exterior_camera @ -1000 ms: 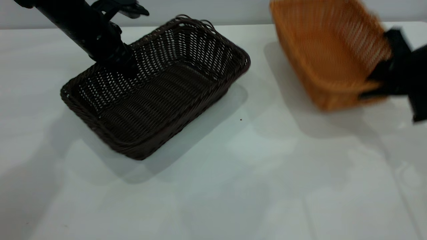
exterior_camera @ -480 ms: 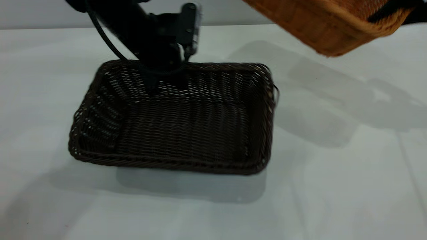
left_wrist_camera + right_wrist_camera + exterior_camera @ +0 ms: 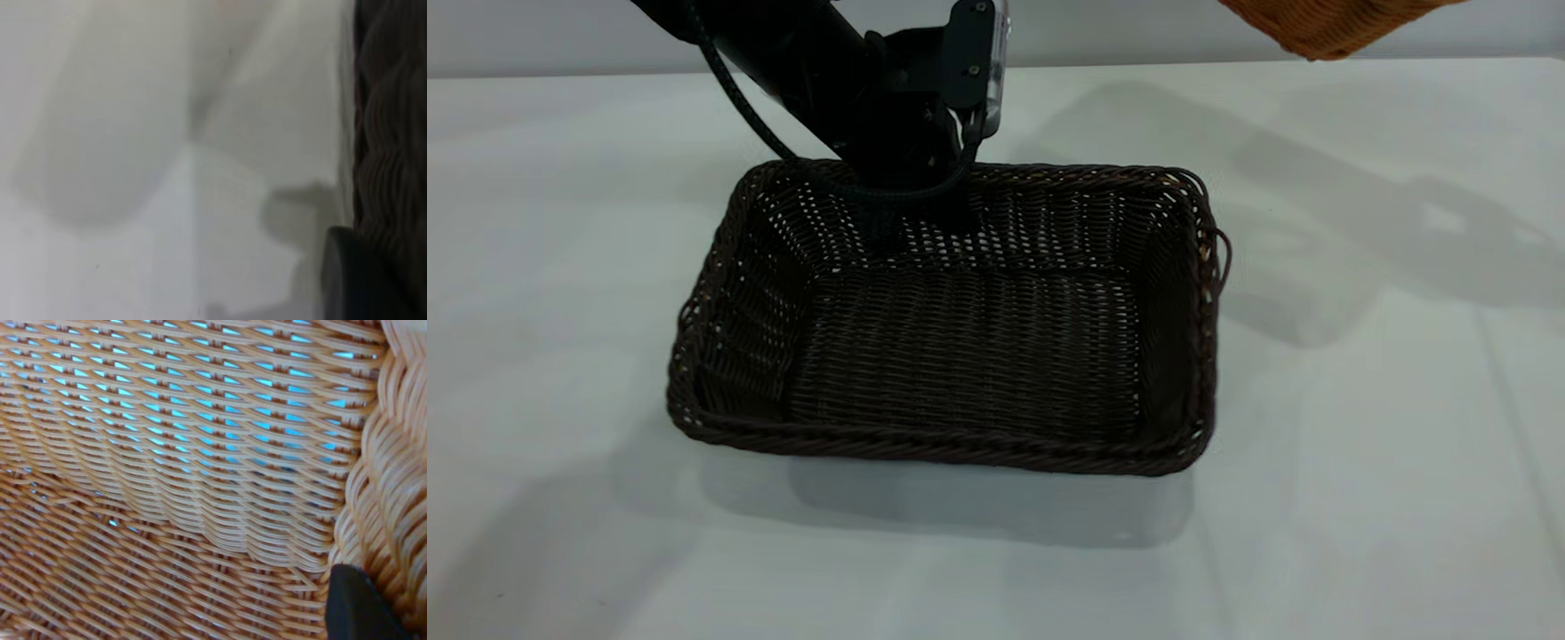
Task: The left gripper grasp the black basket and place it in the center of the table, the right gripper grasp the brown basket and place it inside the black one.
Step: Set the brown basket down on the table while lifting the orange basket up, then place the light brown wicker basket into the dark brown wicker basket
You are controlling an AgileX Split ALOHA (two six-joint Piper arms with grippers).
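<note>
The black basket (image 3: 960,356) is at the middle of the table (image 3: 1360,444), long side toward the camera; I cannot tell if it rests on the table or hangs just above it. My left gripper (image 3: 898,209) is opening at its far wall. In the left wrist view one dark finger (image 3: 357,280) lies against the braided rim (image 3: 393,133). The brown basket (image 3: 1334,22) is held high at the top right, with only its lower edge in view. The right wrist view shows its inner weave (image 3: 167,453) and rim (image 3: 393,487), with one black finger (image 3: 357,607) clamped at the rim.
The basket held aloft and the right arm cast shadows on the table's right side (image 3: 1316,178). Bare white tabletop lies all around the black basket. The left arm's wrist camera housing (image 3: 974,62) sits above the basket's far rim.
The black basket has turned square and moved right toward the table's middle with the left gripper. The brown basket has risen until only its edge shows at the top.
</note>
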